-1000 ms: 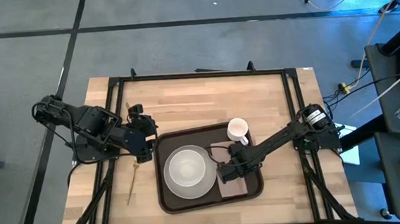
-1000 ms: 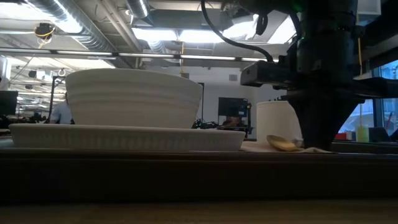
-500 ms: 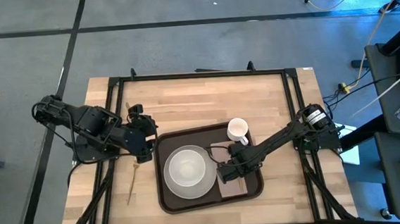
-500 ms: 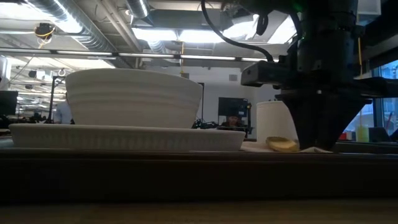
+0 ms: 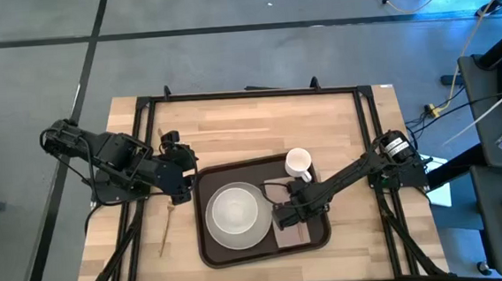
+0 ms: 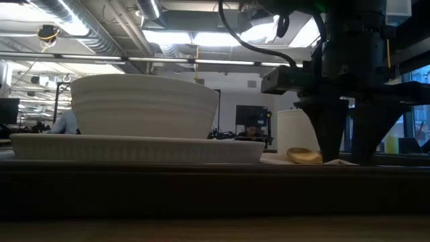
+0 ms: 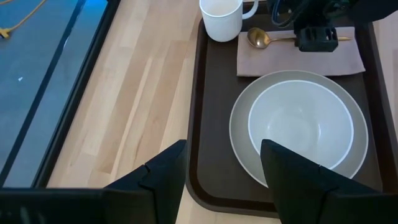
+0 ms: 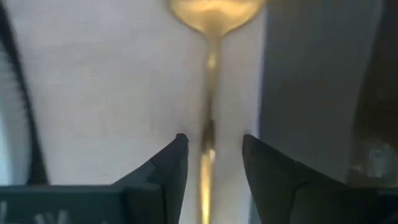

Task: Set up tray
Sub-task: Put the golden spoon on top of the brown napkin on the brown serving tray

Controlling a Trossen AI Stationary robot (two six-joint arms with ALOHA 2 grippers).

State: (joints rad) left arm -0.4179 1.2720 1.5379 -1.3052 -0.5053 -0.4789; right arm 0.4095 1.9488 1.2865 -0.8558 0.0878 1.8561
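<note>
Change: the right gripper (image 6: 344, 160) now stands with its two dark fingers spread apart either side of the slim gold metal spoon (image 8: 210, 93); a second ago they were pressed together on its handle. The spoon lies flat on the pinkish-tan rectangular cloth napkin (image 7: 298, 57), no longer pinched.
Meaning: I judge the spoon placed, so the cutlery step on this side looks finished and the arm can lift clear.
Left of frame: the left gripper (image 7: 222, 163) waits just off the tray's left rim in the high view, its fingers partly open and holding nothing.
Left of frame, table: a thin pale wooden stick (image 5: 164, 228) lies on the light wooden table (image 5: 232, 128), outside the tray; what it is I cannot tell.
Centre, container: the large dark brown rectangular tray with rounded corners (image 5: 205, 250) sits in the lower middle of the table.
In the tray, left part: a round white ridged plate (image 7: 237, 134) with a white bowl (image 7: 300, 127) on it; the bowl looks empty.
In the tray, right part: the napkin with the spoon along it, the right gripper (image 5: 285, 216) directly over them.
In the tray, upper right corner: a white ceramic mug with a handle (image 5: 298, 163), standing upright, near the napkin; it looks empty.
</note>
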